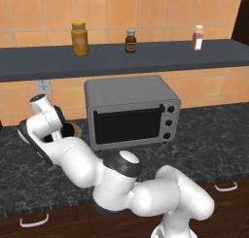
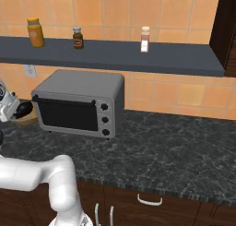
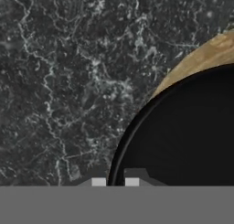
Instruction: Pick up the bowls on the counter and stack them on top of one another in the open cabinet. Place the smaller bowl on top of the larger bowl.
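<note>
Two bowls sit close under our hand. The gripper has its tips nearly together, and the thin rim of a dark bowl runs between them, so we judge it pinched on that rim. Just past it, partly hidden by it, the tan wooden bowl lies on the counter, left of the toaster oven. We cannot tell whether the dark bowl rests in the wooden one or beside it. We should lift straight up and slowly, keeping the bowl level, since a rim pinch can let it swing. Then we clear the toaster oven and the shelf above.
</note>
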